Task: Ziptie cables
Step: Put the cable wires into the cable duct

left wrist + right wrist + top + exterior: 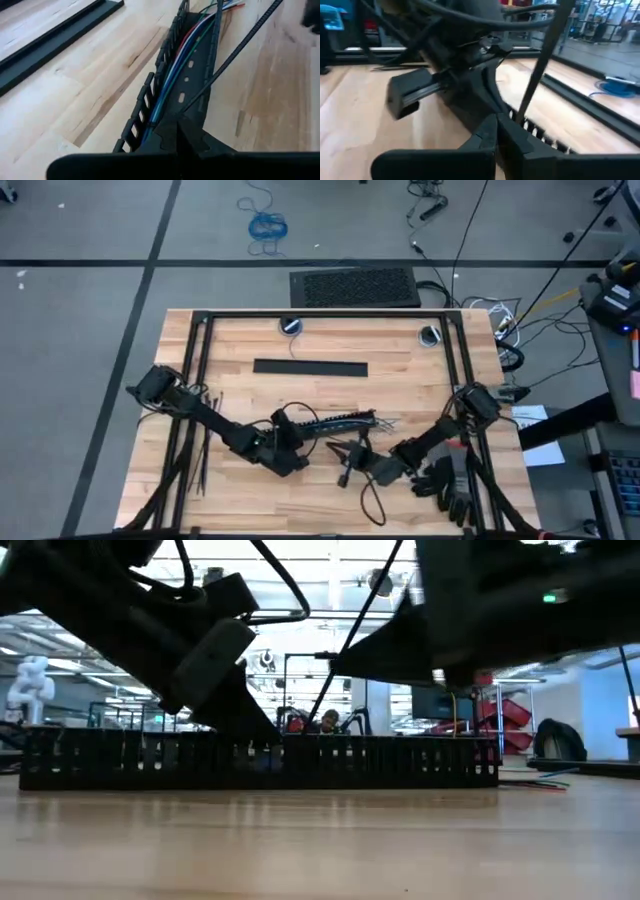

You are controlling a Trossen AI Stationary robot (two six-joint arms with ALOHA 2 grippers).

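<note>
A slotted black plastic cable channel (170, 85) runs away across the pale wooden tabletop (85, 85). Inside it lie the thin blue, green, pale grey and red cables (176, 67), side by side along its floor. 1 thin dark ziptie (235, 52) slants across its far wall. The left gripper (177, 142) sits closed at the channel's near end. A long flat black bar (50, 42) lies apart on the wood.

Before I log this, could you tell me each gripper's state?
Left gripper: shut, held thing unclear.
Right gripper: shut, holding nothing.
</note>
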